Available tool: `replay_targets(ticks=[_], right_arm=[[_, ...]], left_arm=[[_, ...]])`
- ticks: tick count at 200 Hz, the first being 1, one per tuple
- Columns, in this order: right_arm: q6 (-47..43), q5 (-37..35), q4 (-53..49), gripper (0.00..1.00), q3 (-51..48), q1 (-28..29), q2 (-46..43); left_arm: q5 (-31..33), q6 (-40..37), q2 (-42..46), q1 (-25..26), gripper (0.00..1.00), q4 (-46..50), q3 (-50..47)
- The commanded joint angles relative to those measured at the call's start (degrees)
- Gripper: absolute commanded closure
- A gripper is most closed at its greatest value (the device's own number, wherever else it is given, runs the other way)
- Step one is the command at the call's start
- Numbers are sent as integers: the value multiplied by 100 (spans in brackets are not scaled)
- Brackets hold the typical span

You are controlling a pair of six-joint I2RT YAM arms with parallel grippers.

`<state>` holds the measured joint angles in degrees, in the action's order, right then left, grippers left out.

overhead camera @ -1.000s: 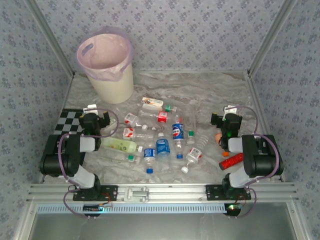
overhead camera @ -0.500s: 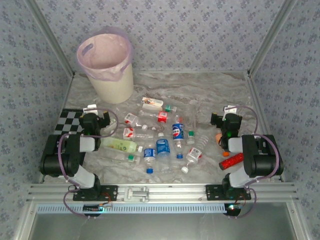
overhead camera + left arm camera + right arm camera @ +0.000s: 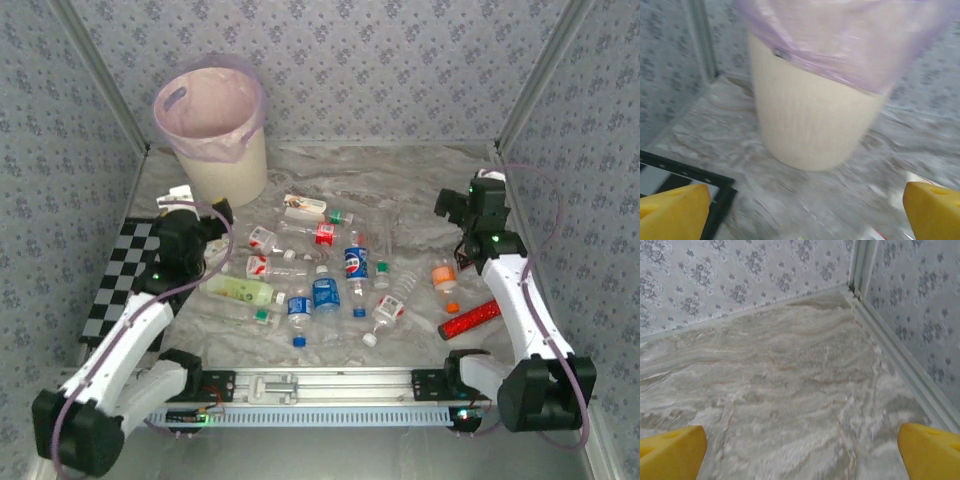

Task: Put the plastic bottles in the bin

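Plastic bottles (image 3: 325, 285): lying flat in a loose cluster mid-table (image 3: 420, 190), none binned yet. Far left at the back: bin (image 3: 232, 178), upright, lilac liner (image 3: 210, 105) folded over the rim, well apart from the cluster. Just in front of it: left gripper (image 3: 205, 222), aimed straight at the bin wall per the left wrist view, yellow fingertips (image 3: 675, 210) spread wide with nothing between them. Immediately to its right: red-white labelled pair (image 3: 260, 252). Nearer the bases: pale green bottle (image 3: 240, 290), long axis roughly left-right. Further right: blue-labelled ones, mostly pointing front-to-back. Past the cluster's right edge: orange-labelled bottle (image 3: 443, 275) and red cylinder (image 3: 470, 320), both beside the right forearm, the cylinder not a target. Far right, near the back corner: right gripper (image 3: 455, 205), looking at bare table and wall, also fully open and empty; bottles lie to its left and back toward the bases. Probably a left-arm job first: closest to both bin and bottles, but needs turning right and down, then closing across a bottle's short axis. Versus a second ago: both arms unfolded from the tucked pose, left gripper edged binward, right gripper raised almost straight up, orange-labelled bottle now uncovered. Bottles and bin unmoved, jaws just as wide.
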<state>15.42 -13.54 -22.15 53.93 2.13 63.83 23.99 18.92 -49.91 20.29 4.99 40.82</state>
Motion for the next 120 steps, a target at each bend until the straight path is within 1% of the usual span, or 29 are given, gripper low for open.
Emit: replay_targets(ticks=[1, 10, 18, 39, 59, 77, 102, 120], right_arm=[[593, 318, -2856, 1, -14, 165, 295], [679, 559, -3007, 1, -70, 178, 404], [747, 815, -2948, 3, -214, 153, 528], [741, 1290, -2801, 14, -397, 151, 960], [796, 1221, -2698, 14, -579, 192, 1120], [873, 1281, -2482, 16, -824, 128, 1204], [761, 1056, -2361, 27, -787, 38, 1392], [741, 1027, -2215, 34, -817, 15, 1403]], left_arm=[[-166, 860, 164, 336, 2, 1990, 365], [-510, 1105, 159, 446, 2, 2184, 507], [-720, 1309, 99, 544, 1, 2297, 609], [-926, 1611, -183, 818, 1, 2550, 931], [-951, 1640, -324, 1145, 1, 2417, 1050], [-1030, 1735, -392, 1281, 1, 2277, 1047], [-1152, 1795, -547, 1293, 1, 2048, 1037], [-1289, 1860, -682, 1302, 1, 1946, 1092]])
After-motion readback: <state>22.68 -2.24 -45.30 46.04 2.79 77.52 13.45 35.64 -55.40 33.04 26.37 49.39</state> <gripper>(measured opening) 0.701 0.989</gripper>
